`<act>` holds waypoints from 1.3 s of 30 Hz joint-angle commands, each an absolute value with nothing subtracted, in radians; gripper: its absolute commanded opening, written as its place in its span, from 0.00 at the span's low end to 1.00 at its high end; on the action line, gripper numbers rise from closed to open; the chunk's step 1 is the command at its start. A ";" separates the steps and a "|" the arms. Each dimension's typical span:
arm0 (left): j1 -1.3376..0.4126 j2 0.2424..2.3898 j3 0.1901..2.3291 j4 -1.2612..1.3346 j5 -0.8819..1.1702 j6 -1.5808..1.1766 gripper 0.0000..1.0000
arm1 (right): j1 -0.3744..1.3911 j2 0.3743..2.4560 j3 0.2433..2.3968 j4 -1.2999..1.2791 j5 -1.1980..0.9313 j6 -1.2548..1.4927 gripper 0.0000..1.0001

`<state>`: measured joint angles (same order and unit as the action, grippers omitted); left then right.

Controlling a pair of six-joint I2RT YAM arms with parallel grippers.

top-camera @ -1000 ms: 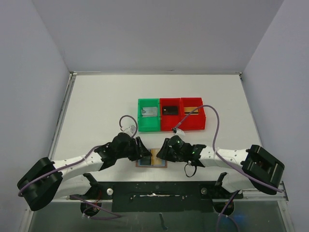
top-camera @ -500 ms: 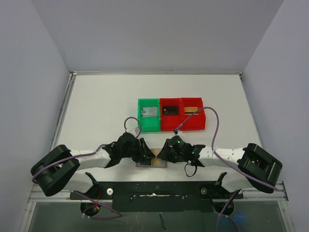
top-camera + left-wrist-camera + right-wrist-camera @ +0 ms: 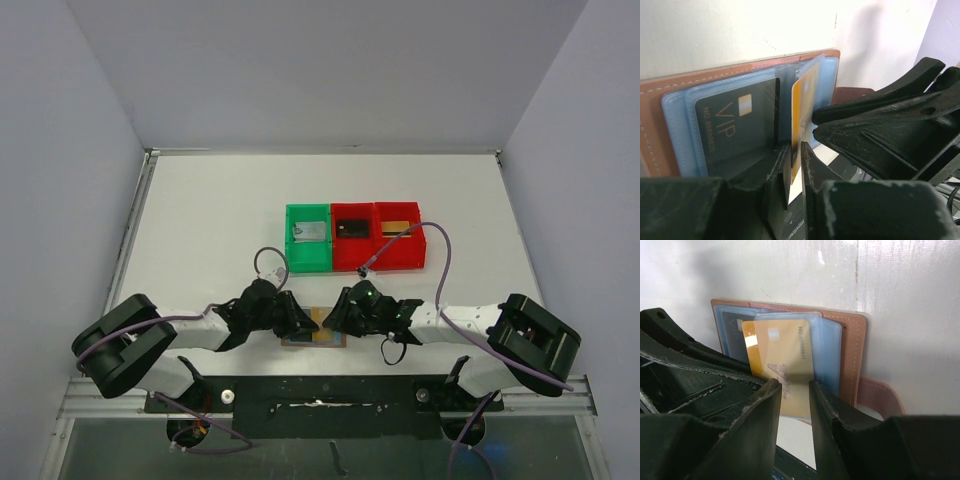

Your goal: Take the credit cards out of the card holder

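Left claw (image 3: 795,150) clenched on gold card (image 3: 802,105), edge-on, to draw it from card holder (image 3: 660,100); right claw (image 3: 794,385) part-open, probably pinning it to desk (image 3: 200,220).

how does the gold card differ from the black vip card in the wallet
Colour: the gold-tan rectangular card is gold, the black rectangular VIP card dark with pale lettering.
Pose: the black one lies flat, fully inside its clear blue pocket; the gold one tilts up, partly out.
Grip: the left gripper pinches the gold one; the black one is not gripped.
Both sit in the brown leather card holder.
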<state>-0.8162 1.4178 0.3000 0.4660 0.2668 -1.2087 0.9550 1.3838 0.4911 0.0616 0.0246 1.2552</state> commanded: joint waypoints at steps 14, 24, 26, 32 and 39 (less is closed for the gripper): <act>-0.800 1.191 0.319 0.280 0.217 -1.139 0.00 | 0.930 1.394 0.454 -0.001 0.032 1.240 0.31; -0.752 0.924 0.368 0.029 0.149 -1.050 0.00 | 0.909 1.184 0.473 0.028 0.080 1.094 0.48; -0.746 0.887 0.372 0.011 0.137 -1.045 0.00 | 0.904 1.117 0.486 -0.013 0.143 1.084 0.63; -0.743 0.817 0.383 0.060 0.136 -1.023 0.00 | 0.896 0.955 0.481 -0.025 0.316 0.971 0.83; -0.742 0.806 0.420 0.097 0.130 -0.991 0.00 | 0.888 0.792 0.523 -0.073 0.367 0.722 0.97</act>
